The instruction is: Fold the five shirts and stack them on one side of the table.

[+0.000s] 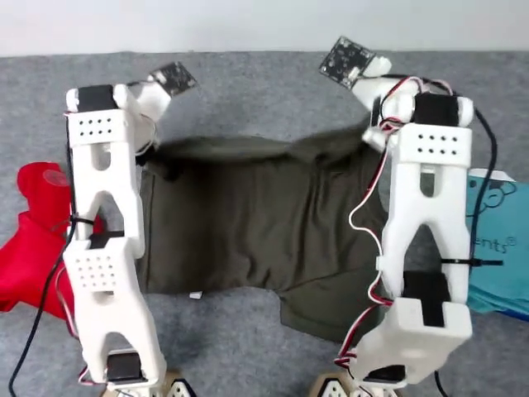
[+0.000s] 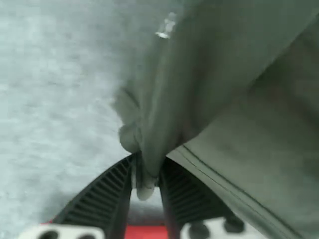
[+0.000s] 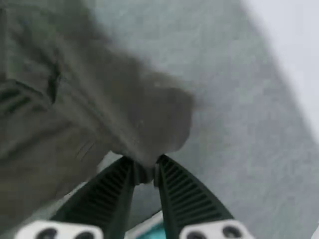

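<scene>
Two claws both clamped on cloth, my left claw pinching a bunched edge of the olive shirt spread mid-frame on the grey table, my right claw pinching its upper-right corner, red shirt at left edge, teal shirt at right edge.

The table is covered with a grey cloth that looks like felt, with a rough, speckled texture. At its far edge in the high view, a plain pale strip runs across the whole width. The light is soft and even.
</scene>
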Controlling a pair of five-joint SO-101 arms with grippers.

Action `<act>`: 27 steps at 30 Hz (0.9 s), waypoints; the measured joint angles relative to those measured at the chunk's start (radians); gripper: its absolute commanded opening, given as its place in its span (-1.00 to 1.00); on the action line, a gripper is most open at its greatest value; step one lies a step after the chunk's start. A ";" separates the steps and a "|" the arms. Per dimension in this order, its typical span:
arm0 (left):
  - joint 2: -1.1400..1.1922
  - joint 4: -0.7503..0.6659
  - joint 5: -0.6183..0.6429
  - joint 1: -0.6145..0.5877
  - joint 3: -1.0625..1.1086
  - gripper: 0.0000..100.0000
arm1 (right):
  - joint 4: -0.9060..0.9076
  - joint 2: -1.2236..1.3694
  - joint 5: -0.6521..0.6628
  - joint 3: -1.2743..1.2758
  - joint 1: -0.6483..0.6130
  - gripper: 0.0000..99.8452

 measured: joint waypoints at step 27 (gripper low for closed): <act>-0.365 -0.002 -0.041 0.012 0.847 -0.97 | 0.334 -0.896 0.041 0.861 0.023 -0.97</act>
